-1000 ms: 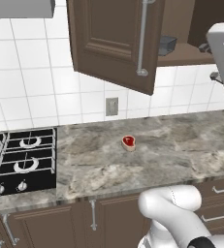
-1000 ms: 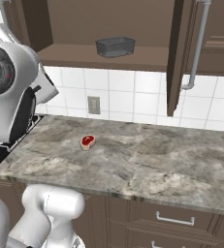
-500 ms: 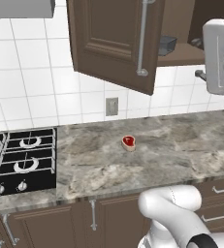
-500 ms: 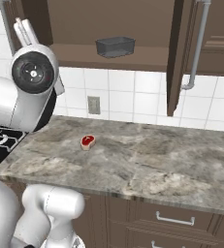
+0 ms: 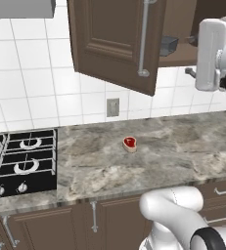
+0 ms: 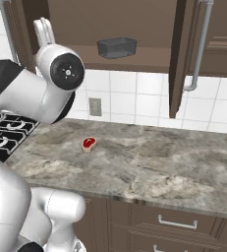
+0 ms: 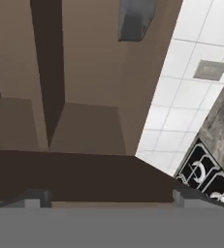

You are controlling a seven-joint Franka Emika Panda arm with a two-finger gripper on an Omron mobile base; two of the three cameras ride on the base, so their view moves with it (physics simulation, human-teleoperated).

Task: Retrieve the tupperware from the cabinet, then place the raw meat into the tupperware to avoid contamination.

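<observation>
White tiles back a grey marbled counter (image 6: 149, 167) under the open cabinet (image 6: 110, 27), whose dark brown doors carry long silver bar handles. Inside, on its shelf, sits the tupperware (image 6: 117, 47), a small dark grey shallow box with squarish walls. Well below, alone on the counter, lies the raw meat (image 6: 89, 143), a red piece with a pale tan rim. Raised beside the cabinet, the gripper (image 7: 108, 201) has its fingertips wide apart, holding nothing. A black stove (image 5: 19, 163) sits at the counter's left end.

The robot's hand (image 5: 213, 49) is raised at the open cabinet (image 5: 117, 41), still well short of the tupperware (image 5: 169, 45) on its shelf. The raw meat (image 5: 129, 143) lies on the counter (image 5: 148, 161), well below the hand.
</observation>
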